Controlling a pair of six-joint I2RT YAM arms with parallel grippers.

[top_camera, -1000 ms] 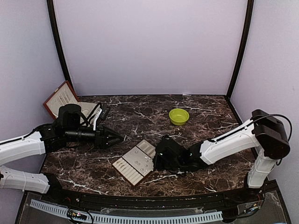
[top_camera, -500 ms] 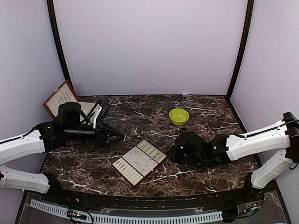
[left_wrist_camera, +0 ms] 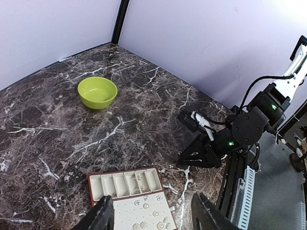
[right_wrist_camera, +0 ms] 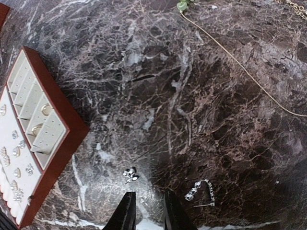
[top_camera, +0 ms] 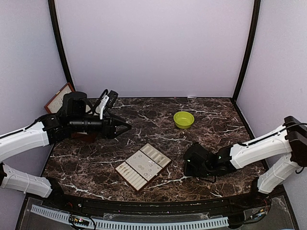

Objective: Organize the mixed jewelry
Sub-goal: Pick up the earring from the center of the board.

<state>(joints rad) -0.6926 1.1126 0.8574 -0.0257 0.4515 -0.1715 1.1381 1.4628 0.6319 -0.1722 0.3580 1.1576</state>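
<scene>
Mixed jewelry (right_wrist_camera: 129, 175) is split between two places: some rings and studs already sit in the cream compartment tray (right_wrist_camera: 45, 143), while loose pieces lie on the marble table (top_camera: 216, 139) just to its right. These are a small silver stud, a sparkly hook-shaped piece (right_wrist_camera: 199, 191) and a thin gold chain (right_wrist_camera: 240, 64) trailing away. The right claw (right_wrist_camera: 147, 201) hangs low over the stud, its jaws only a little apart and holding nothing. My worry is the slick stone. Jaws that narrow could nudge the tiny stud sideways or flick it off instead of pinching it, and a careless sweep might drag the hook piece or snag the chain. The tray's reddish rim is near enough to bump. The left claw (left_wrist_camera: 153, 218) hovers half open and empty. The green bowl (top_camera: 183, 119) and the reddish-brown box (top_camera: 60, 98) stand well apart, blocking nothing.
</scene>
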